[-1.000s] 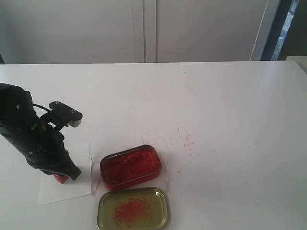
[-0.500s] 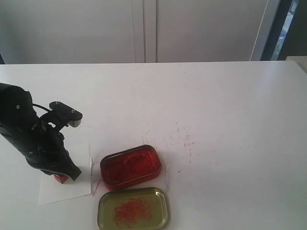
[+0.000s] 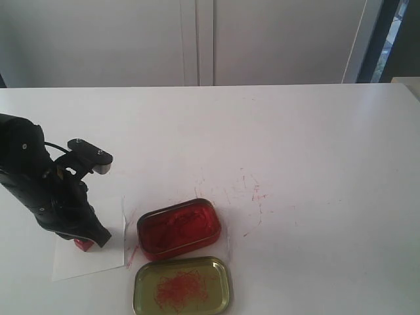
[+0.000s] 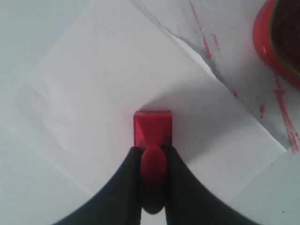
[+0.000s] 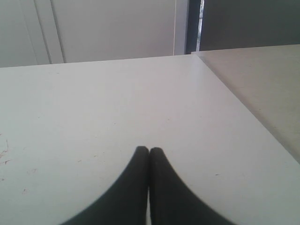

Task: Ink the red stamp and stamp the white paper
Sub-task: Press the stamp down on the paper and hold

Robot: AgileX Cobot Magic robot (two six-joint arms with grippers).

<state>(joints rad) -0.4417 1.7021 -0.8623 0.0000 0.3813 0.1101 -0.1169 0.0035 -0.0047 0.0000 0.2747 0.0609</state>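
Unmoved: red stamp (image 4: 153, 129) on white paper (image 4: 89, 89)

A tin (image 3: 180, 246) full of red ink sits on the white table (image 3: 315, 164). Just beside it lies a flat gold tray (image 3: 213, 290) with red smears inside. Thin red marks (image 3: 252, 193) dot the table nearby.

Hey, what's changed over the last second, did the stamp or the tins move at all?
Nothing visibly changed. The left gripper stays shut on the red stamp on the white paper; the ink tin and gold tray have not moved.
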